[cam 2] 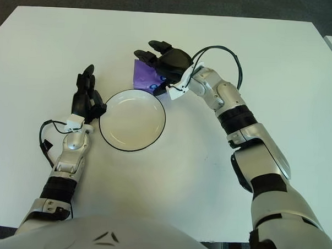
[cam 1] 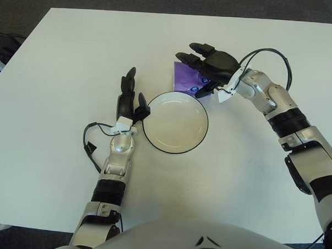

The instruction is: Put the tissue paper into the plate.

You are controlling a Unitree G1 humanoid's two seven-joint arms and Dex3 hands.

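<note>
Left eye view shows the right hand (cam 1: 208, 64) above the purple tissue pack (cam 1: 184, 77), fingers spread, gripping nothing; the pack lies on the table (cam 1: 59, 53) just behind the plate (cam 1: 175, 122); the left hand (cam 1: 129, 98), fingers relaxed, is beside the plate's left rim

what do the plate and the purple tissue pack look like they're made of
Plate: looks like glazed ceramic or melamine, smooth white with a thin dark rim and soft sheen. Tissue pack: seems to be thin glossy plastic wrap, purple with small print, partly under the right hand. Left hand shows left of the plate.
</note>
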